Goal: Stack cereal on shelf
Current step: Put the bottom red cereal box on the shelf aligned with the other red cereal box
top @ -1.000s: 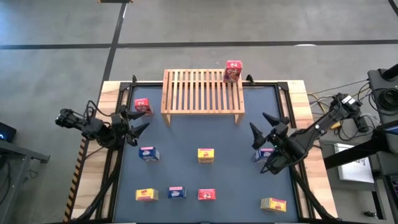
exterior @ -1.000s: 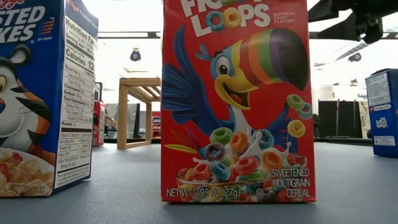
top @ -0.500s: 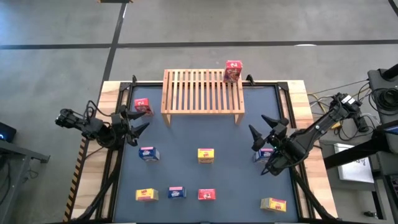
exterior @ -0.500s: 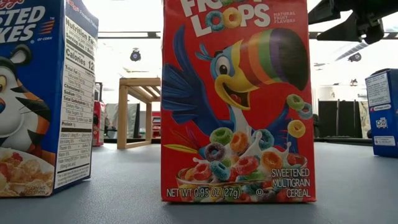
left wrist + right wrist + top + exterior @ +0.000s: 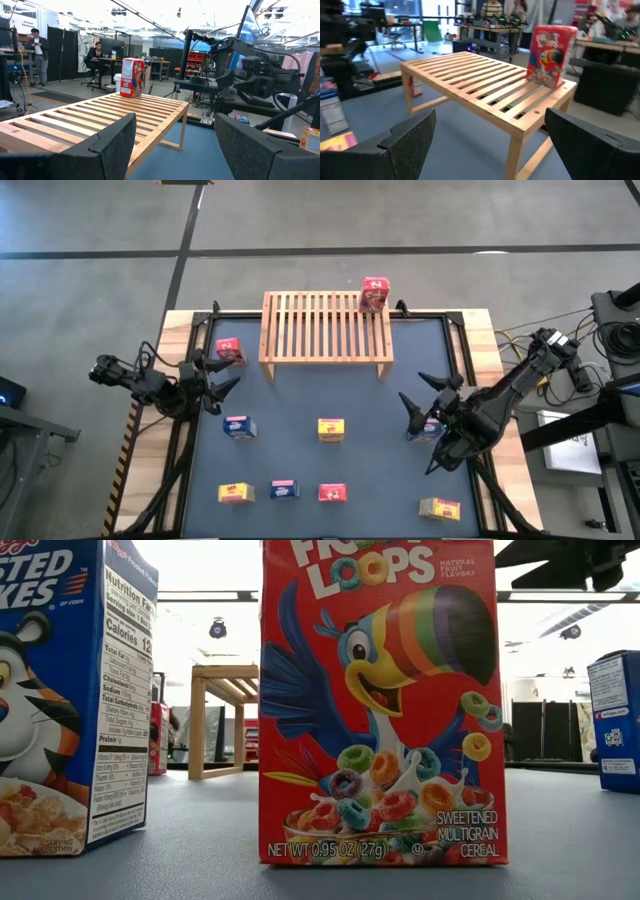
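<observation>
- Shelf (image 5: 327, 328): slatted wooden rack on short legs, standing at the far middle of the dark surface (image 5: 300, 455).
- Red box on shelf (image 5: 375, 294): upright at the shelf's far right corner; the only box on it.
- Second red box (image 5: 229, 351): on the surface just left of the shelf.
- Middle row: blue box (image 5: 238, 427), yellow box (image 5: 331, 430), and another blue box (image 5: 424, 428) partly under the right arm.
- Near row: yellow (image 5: 235, 493), blue (image 5: 285, 490), red (image 5: 332, 493), well apart from a yellow box (image 5: 440, 508) at the near right.
- Left claw (image 5: 222, 377): fingers spread, empty, at the left edge near the second red box.
- Right claw (image 5: 425, 392): fingers spread, empty, right of the shelf, above the right blue box.
</observation>
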